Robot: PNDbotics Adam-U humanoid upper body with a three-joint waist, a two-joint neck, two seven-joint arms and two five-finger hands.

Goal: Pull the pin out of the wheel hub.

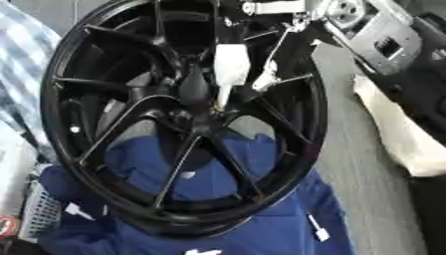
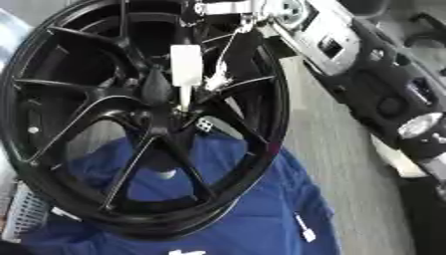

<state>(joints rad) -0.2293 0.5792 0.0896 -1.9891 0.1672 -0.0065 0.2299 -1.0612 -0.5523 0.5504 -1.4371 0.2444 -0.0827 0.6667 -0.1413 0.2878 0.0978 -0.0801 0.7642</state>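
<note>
Left eye view: our right hand [image 1: 233, 62] is open beside the slim white pin [image 1: 225, 95], pointing near into the black spoked wheel hub [image 1: 196, 107].

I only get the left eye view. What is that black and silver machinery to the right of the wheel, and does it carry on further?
Observer: The right eye view shows more of it. It looks like the robot's black arm, which runs down the right edge to a shiny silver round joint.
Operator: Is there anything near the middle of the wheel that I miss?
Observer: Yes. Through the spokes just right of the hub a small pale patch shows. I cannot tell what it is.
</note>
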